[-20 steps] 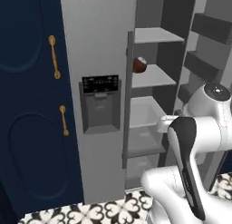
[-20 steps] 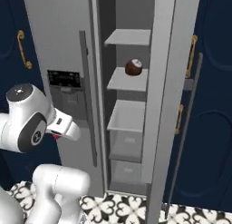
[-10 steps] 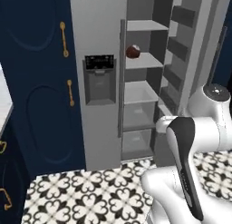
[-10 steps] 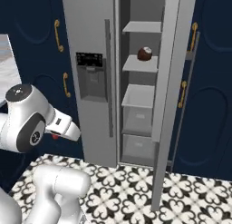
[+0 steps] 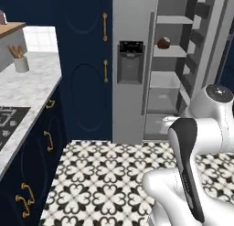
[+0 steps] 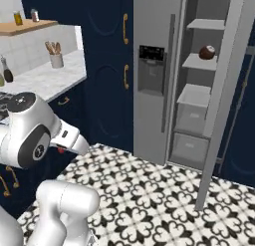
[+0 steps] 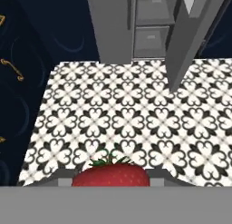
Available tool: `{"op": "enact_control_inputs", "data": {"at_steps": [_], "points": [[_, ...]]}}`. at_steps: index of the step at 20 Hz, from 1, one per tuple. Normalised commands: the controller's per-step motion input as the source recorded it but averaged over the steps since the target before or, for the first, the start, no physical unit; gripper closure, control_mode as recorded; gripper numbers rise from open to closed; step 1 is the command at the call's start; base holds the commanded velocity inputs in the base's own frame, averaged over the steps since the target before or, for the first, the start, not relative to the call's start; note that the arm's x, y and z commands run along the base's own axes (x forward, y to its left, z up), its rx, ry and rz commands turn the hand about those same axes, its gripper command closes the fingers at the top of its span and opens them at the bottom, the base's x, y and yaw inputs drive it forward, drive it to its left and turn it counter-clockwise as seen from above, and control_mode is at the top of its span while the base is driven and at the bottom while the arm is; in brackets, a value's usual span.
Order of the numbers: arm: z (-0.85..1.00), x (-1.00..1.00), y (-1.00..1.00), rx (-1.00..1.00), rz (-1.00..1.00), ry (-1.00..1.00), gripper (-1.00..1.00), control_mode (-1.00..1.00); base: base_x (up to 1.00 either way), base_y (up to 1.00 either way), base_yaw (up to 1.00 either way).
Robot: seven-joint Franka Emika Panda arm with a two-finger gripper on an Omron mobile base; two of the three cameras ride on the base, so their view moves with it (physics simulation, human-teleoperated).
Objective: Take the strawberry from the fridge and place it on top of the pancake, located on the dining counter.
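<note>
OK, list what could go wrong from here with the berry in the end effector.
1. The strawberry sits low between the end effector fingers, with patterned floor beneath it; a jolt while the base drives might shake it loose.
2. The fridge door stands open, jutting over the floor; the arm or base could clip it.
3. The brown ball rests unsecured on an open shelf, and a knock to the fridge might roll it off.
</note>
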Motion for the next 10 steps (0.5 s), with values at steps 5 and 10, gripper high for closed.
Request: {"op": "enact_control_inputs", "data": {"at_steps": [5,10], "points": [[0.0,0.0,0.0,0.0,0.0,0.0,1.0,1.0,-1.0,-0.04,0.48],[0.0,0.0,0.0,0.0,0.0,0.0,1.0,1.0,-0.78,-0.4,-0.4]]}}
